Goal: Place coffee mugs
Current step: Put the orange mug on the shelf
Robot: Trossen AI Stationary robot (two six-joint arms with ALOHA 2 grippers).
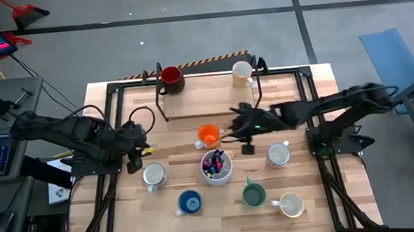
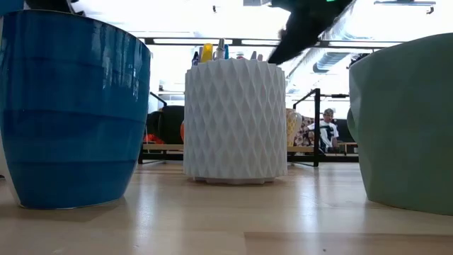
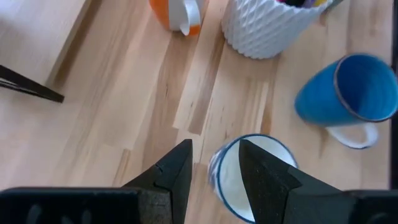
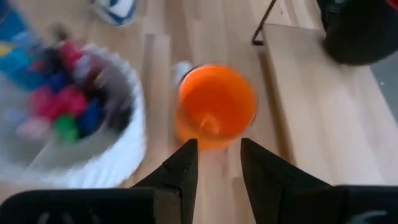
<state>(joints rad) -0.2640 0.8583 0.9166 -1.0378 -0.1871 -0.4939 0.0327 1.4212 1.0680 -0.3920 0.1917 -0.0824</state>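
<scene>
Take the pen cup (image 1: 216, 166) at mid-table as your landmark. Your right gripper (image 1: 232, 128) hovers just beyond it and to the right, beside the orange mug (image 1: 208, 136), which stands just behind the cup. In the right wrist view the fingers (image 4: 180, 168) stand a little apart with nothing between them, and the orange mug (image 4: 216, 106) sits just ahead of the tips.

Your left gripper (image 1: 137, 162) is left of the pen cup, at the near white mug (image 1: 153, 174). Its fingers (image 3: 176, 168) are parted; one tip (image 3: 261, 168) lies over that mug's rim (image 3: 249, 180), but you cannot tell whether it touches.

The blue mug (image 1: 189, 202) stands in front of the cup, a little left. The green mug (image 1: 253, 195) is in front and to the right, with a cream mug (image 1: 290, 204) just right of it. Another white mug (image 1: 278, 154) stands right of the cup. Far behind the cup, on the raised shelf (image 1: 213, 100), the dark red mug (image 1: 170, 77) sits at the left end and a cream one (image 1: 242, 72) at the right.
</scene>
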